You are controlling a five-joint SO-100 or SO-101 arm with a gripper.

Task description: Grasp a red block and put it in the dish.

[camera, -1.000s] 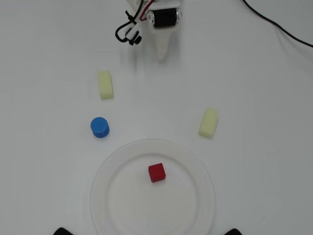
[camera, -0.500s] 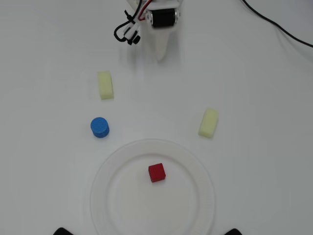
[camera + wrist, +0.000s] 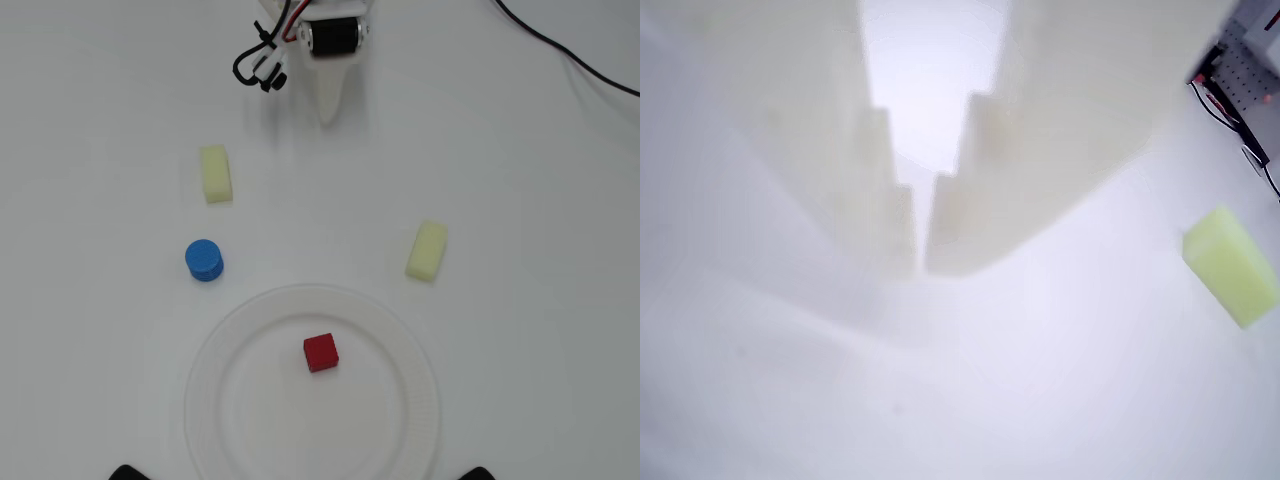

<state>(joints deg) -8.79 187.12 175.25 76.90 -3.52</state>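
The red block (image 3: 321, 352) is a small cube lying inside the dish (image 3: 400, 345), a large white plate with a ribbed rim, near its middle in the overhead view. My gripper (image 3: 330, 115) is at the top of that view, far from the dish, white and pointing down the picture. In the wrist view the gripper (image 3: 921, 262) fills the upper half; its two white fingers meet at the tips with nothing between them. The red block and the dish do not show in the wrist view.
A blue cylinder (image 3: 204, 260) stands left of the dish. One pale yellow block (image 3: 215, 173) lies above it, another (image 3: 427, 250) lies right of the dish. A yellow block (image 3: 1232, 265) shows in the wrist view. A black cable (image 3: 560, 50) runs at top right.
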